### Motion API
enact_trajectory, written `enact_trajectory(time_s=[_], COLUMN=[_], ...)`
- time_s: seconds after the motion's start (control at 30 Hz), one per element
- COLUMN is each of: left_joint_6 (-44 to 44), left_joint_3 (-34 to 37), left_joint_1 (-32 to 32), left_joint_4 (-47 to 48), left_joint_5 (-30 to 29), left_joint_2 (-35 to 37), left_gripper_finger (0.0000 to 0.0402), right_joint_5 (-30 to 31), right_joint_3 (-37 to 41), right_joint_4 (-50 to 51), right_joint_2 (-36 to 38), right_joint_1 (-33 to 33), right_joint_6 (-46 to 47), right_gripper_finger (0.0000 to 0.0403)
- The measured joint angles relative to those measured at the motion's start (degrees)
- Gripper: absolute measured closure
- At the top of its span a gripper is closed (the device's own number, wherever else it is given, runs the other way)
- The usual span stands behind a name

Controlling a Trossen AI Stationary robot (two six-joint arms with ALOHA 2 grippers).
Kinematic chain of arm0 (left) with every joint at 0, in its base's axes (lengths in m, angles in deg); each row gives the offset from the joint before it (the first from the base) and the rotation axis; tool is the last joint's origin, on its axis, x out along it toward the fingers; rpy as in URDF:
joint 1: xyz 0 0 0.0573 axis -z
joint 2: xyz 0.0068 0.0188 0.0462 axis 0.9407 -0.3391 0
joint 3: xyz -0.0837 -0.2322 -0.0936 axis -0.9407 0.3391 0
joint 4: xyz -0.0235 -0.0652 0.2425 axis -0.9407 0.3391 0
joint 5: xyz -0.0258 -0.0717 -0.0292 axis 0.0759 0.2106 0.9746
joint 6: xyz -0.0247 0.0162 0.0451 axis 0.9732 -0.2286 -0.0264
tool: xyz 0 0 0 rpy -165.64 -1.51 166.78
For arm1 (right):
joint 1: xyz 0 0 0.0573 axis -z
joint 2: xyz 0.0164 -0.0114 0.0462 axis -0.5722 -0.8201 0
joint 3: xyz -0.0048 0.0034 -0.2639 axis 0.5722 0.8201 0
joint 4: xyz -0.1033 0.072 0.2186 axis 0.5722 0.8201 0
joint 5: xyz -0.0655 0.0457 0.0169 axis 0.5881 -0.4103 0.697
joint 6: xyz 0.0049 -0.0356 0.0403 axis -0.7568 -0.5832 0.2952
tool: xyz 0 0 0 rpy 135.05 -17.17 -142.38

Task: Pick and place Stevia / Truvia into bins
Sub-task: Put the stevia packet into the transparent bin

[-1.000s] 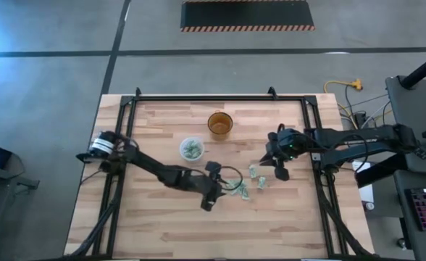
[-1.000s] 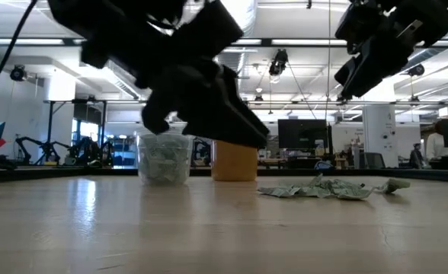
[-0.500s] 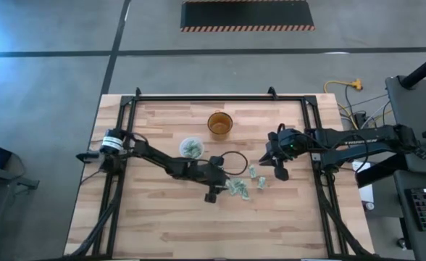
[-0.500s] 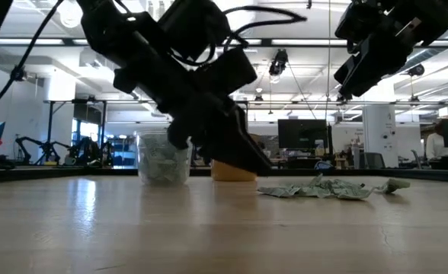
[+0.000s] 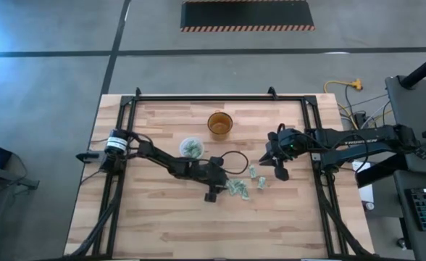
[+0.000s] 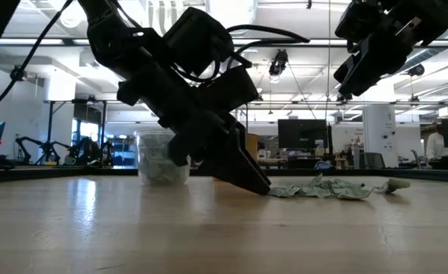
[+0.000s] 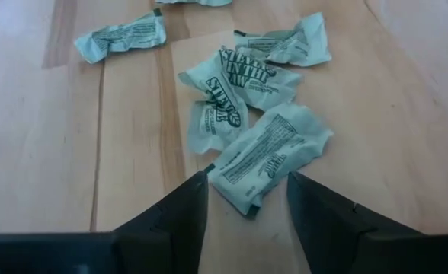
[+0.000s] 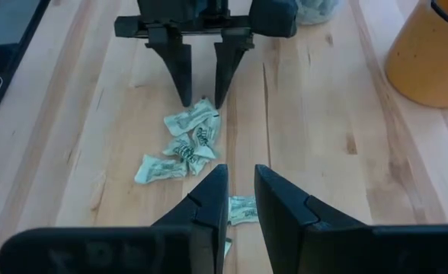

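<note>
The left claw [image 7: 247, 199] stands open, tips down astride one crumpled paper sachet [image 7: 270, 156] at the edge of the loose pile. About six pale green sachets [image 5: 240, 186] lie there on the wooden worktop [image 5: 162, 225], near the translucent round cup [image 5: 190, 148] and amber cup [image 5: 219, 124]. The right claw [image 8: 239, 199] hovers beyond, narrowly parted, empty.

A bare wooden table [image 5: 162, 225] in a black frame stands on grey floor [image 5: 46, 72].

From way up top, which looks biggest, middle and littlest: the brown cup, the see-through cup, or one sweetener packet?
1. Amber-brown round plastic cup, largest, though only slightly.
2. Translucent whitish round plastic cup.
3. A single pale green paper sachet, by far the smallest.
</note>
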Motion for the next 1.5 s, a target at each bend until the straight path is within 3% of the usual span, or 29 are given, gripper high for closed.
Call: enact_trajectory(time_s=[0.57, 0.93, 1.13, 1.3, 1.5], left_joint_6=[-0.61, -0.09, -0.02, 4.42, 16.04], left_joint_3=[-0.57, 0.02, 0.26, 0.88, 3.21], left_joint_1=[0.04, 1.57, 5.10, 8.45, 10.71], left_joint_4=[3.02, 8.17, 15.76, 27.77, 41.50], left_joint_5=[1.82, -1.85, -12.24, -30.65, -49.77], left_joint_2=[0.09, 6.90, 13.17, 19.71, 26.39], left_gripper_finger=[0.0390, 0.0400, 0.0401, 0.0401, 0.0401], right_joint_5=[-0.02, 0.00, 0.00, 0.00, 0.01], right_joint_3=[-0.02, -0.07, -0.07, -0.07, -0.07], right_joint_4=[-0.02, -0.19, -0.55, -0.75, -0.89], right_joint_2=[0.00, 0.00, 0.00, 0.00, 0.00], right_joint_1=[0.00, -0.02, -0.02, -0.02, -0.02], right_joint_6=[0.00, -1.05, -1.06, -1.07, -1.07], right_gripper_finger=[0.0344, 0.0344, 0.0344, 0.0344, 0.0344])
